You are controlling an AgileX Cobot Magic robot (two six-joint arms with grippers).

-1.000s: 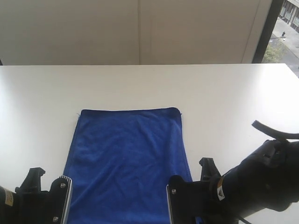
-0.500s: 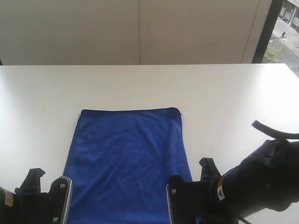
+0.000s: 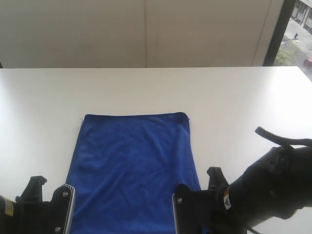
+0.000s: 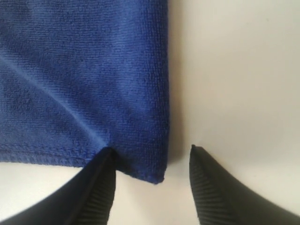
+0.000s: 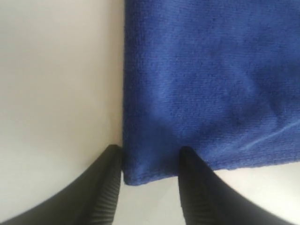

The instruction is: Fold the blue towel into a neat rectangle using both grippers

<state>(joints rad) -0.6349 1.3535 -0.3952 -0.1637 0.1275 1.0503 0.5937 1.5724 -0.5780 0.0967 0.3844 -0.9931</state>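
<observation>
Well, the blue towel (image 3: 132,165) lies flat at lower centre, long axis running up-frame; left gripper (image 4: 150,149) and right gripper (image 5: 150,148) each straddle a near corner, jaws spread, nothing pinched.

The blue towel (image 3: 131,165) lies flat on the white bench (image 3: 234,97), running from mid-frame down past the bottom edge. The left hand (image 3: 48,204) sits at the lower left beside its left hem, the right hand (image 3: 197,204) at the lower right against its right hem.
</observation>
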